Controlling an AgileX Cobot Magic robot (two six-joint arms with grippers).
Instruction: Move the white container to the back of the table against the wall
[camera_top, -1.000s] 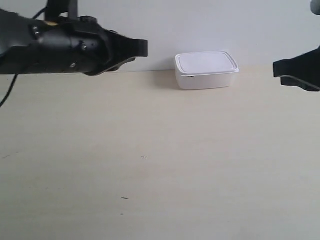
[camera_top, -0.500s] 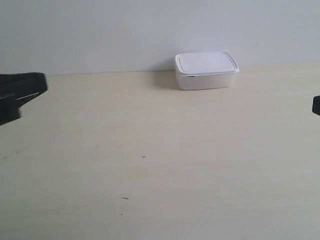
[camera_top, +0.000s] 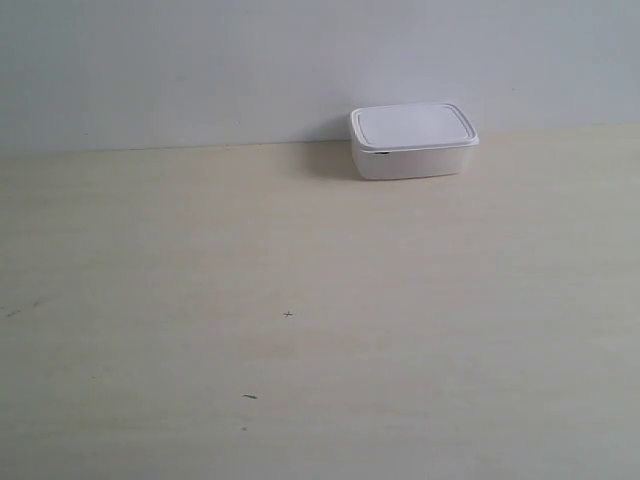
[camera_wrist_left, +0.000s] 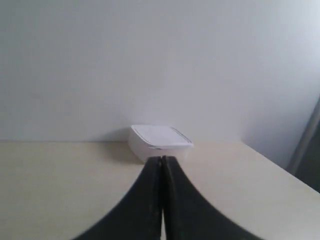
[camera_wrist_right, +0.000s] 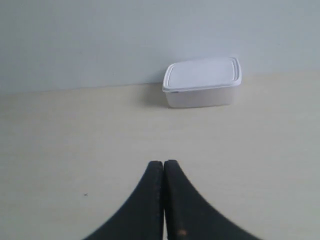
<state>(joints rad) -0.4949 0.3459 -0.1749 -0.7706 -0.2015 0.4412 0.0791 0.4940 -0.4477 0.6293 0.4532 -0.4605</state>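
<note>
The white container (camera_top: 412, 141) sits lidded at the back of the cream table (camera_top: 300, 300), its rear side against the pale wall (camera_top: 250, 60). Neither arm shows in the exterior view. In the left wrist view my left gripper (camera_wrist_left: 162, 159) is shut with nothing in it, well short of the container (camera_wrist_left: 159, 141). My right gripper (camera_wrist_right: 163, 163) is also shut and empty, far back from the container (camera_wrist_right: 202, 82), with bare table between them.
A few tiny dark specks (camera_top: 288, 315) mark the table surface. In the left wrist view the table's side edge (camera_wrist_left: 280, 170) drops off beside a dark upright (camera_wrist_left: 305, 145).
Both arms have pulled out of the exterior view, one off to the left and one off to the right. The container has stayed in place against the wall.
</note>
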